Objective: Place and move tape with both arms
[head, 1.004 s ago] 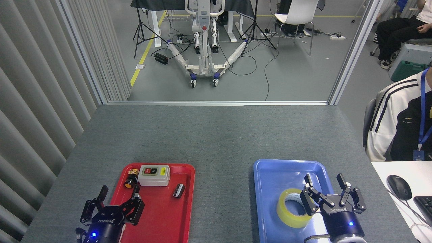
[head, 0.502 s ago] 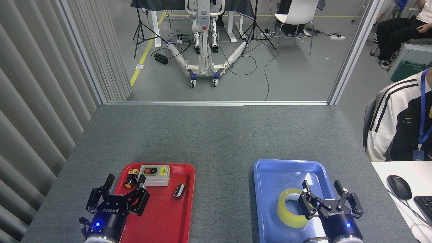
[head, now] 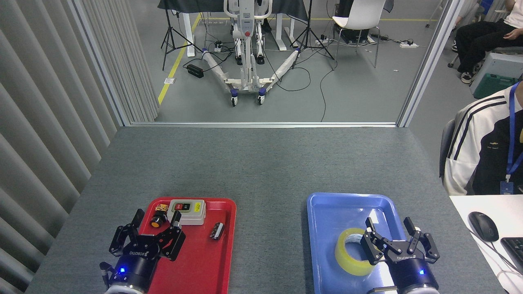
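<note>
The yellow tape roll (head: 350, 252) lies flat in the blue tray (head: 339, 204), white core showing. My right gripper (head: 391, 228) hovers at the roll's right edge with its fingers spread open; one finger overlaps the roll's rim and nothing is held. My left gripper (head: 156, 220) is open over the near left part of the red tray (head: 220, 245), close to the orange push button (head: 155, 222), and holds nothing.
The red tray carries a white switch box (head: 186, 211), an orange button part and a small dark cylinder (head: 216, 230). A seated person (head: 486, 147) is at the right, beside a white desk with a mouse (head: 483, 226). Grey curtain panels line the left.
My left gripper has moved forward and right over the red tray. My right gripper has lowered slightly beside the tape, which has not moved.
</note>
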### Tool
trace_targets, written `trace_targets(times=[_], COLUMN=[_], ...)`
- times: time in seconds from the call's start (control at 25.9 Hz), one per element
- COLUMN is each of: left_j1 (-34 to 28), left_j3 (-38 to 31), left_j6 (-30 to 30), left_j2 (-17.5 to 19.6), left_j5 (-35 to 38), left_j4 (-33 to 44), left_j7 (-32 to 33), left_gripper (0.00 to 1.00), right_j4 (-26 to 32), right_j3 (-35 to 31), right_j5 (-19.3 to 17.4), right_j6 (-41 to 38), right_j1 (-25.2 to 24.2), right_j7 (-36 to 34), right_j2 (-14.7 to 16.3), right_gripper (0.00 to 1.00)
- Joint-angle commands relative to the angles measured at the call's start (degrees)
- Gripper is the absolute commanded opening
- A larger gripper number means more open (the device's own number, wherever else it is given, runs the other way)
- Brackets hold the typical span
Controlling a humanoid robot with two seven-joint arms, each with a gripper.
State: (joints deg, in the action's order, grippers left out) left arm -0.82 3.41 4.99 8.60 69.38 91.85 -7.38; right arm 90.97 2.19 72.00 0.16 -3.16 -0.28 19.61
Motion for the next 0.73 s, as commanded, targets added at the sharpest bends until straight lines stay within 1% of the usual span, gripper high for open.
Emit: trace_targets(times=[0.0, 0.12, 0.5, 0.7], left_j1=[0.56, 1.0, 2.32, 3.63], left_j3=[-0.07, -0.07, -0.07, -0.07], left_j6=[0.2, 0.29, 0.38, 2.57], left_j2=[0.28, -0.16, 1.25, 1.16], left_j5=[-0.04, -0.12, 0.23, 0.05], left_j4=[-0.7, -0.97, -2.55, -2.64], left_j7=[0.35, 0.44, 0.7, 0.7], left_gripper=[1.0, 1.0, 1.0, 1.0], right_j4=[0.09, 0.09, 0.09, 0.09], right_j3=[0.01, 0.09, 0.18, 0.09], right_j5=[-0.02, -0.02, -0.1, -0.02], right_j6=[-0.07, -0.07, -0.42, -0.51], right_j1=[0.0, 0.0, -0.18, -0.09], right_j7=[-0.07, 0.02, 0.1, 0.1], right_j2=[-0.01, -0.09, -0.27, -0.27], right_gripper=[1.0, 1.0, 1.0, 1.0])
